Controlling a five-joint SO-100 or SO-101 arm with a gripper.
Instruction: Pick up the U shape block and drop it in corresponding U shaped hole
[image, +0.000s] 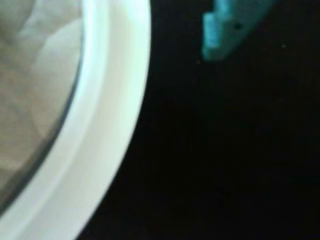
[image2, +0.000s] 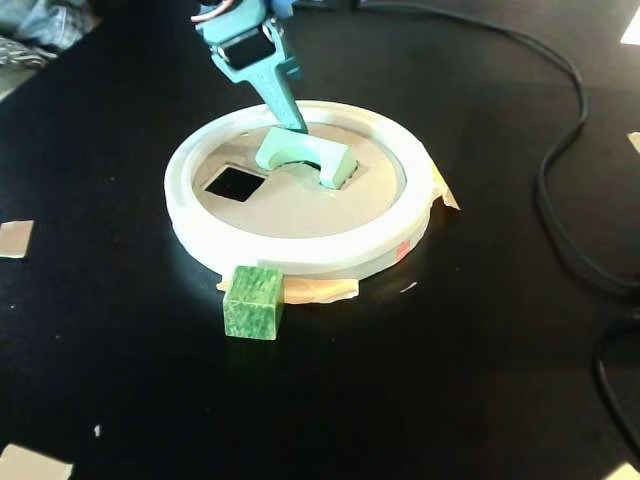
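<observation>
In the fixed view the gripper (image2: 290, 128) reaches down from the top of the frame to the far side of the block (image2: 305, 155), which sits in the upper middle of the tan disc (image2: 300, 205). The block is tilted, arch facing down and toward the camera, one leg lifted at the right. It seems to lie over the U hole (image2: 297, 165), of which only a dark sliver shows under the arch. I judge it is half seated and not yet dropped through, probably because its outline is not squared to the cutout.

I cannot tell how the jaws stand. Only one teal finger (image2: 283, 100) shows clearly, its tip touching the block's back edge, and the other is hidden. The wrist view does not help: it shows one teal fingertip (image: 227, 30) at the upper middle over black table (image: 225, 150), and the white rim (image: 112, 115) curving down the left.

The square hole (image2: 234, 183) at the disc's left is open and empty. The cube (image2: 253, 302) rests outside on the table, touching the rim's near edge, so it is clear of the work. Tape (image2: 320, 290) under the rim likely keeps the disc from sliding when pushed.
</observation>
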